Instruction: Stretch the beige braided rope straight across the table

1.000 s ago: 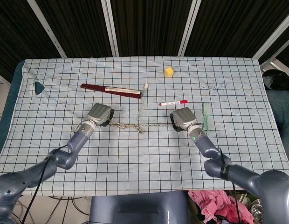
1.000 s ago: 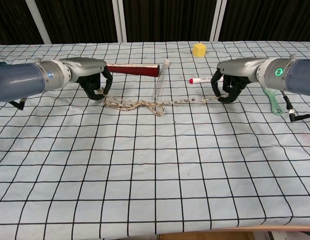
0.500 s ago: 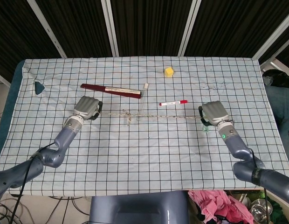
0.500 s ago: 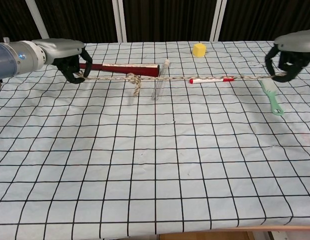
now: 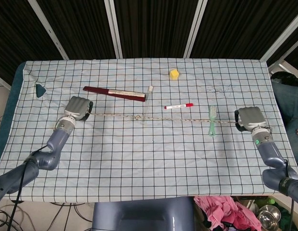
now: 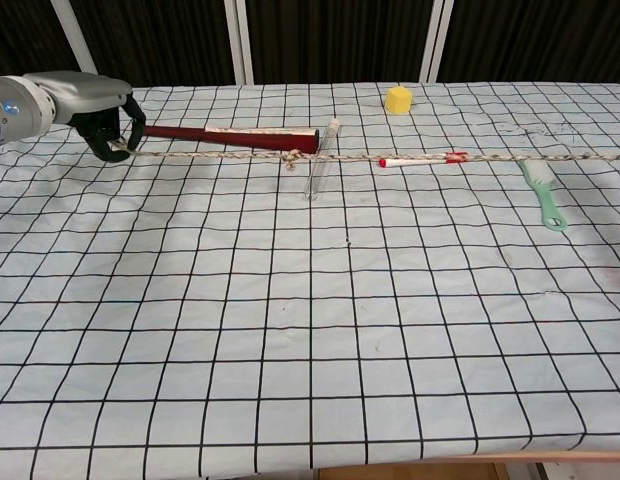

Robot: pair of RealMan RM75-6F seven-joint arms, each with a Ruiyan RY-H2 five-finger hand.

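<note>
Moved: both hands have been carried further apart since the earlier frames, and the rope [image 5: 161, 118] has been pulled from a slack tangle into an almost straight line.
Left hand: the left hand [image 5: 77, 108] is closed on the left end of the rope, near the left side of the counter [image 5: 139, 163]; in the chest view the end is seen pinched under the curled fingers [image 6: 118, 130].
Right hand: the right hand [image 5: 250, 119] is curled over the right end of the rope; it is out of frame in the chest view, so the hold is judged from the head view only.
Rope position: the rope runs across the middle of the counter, over the tube [image 5: 146, 103] and the comb [image 5: 212, 120], just below the pen [image 5: 178, 106].
Knot: a small knot [image 6: 291, 157] is left in the rope, beside the tube.
Handling: the rope is judged to be light, soft and limp, so it is kept straight only under tension; the braid looks rough, so little slipping is expected.
Where to hold: the two ends are judged the right places, because the whole length is then stretched.
Risk: the light things under the rope may be dragged if it is shifted sideways.
</note>
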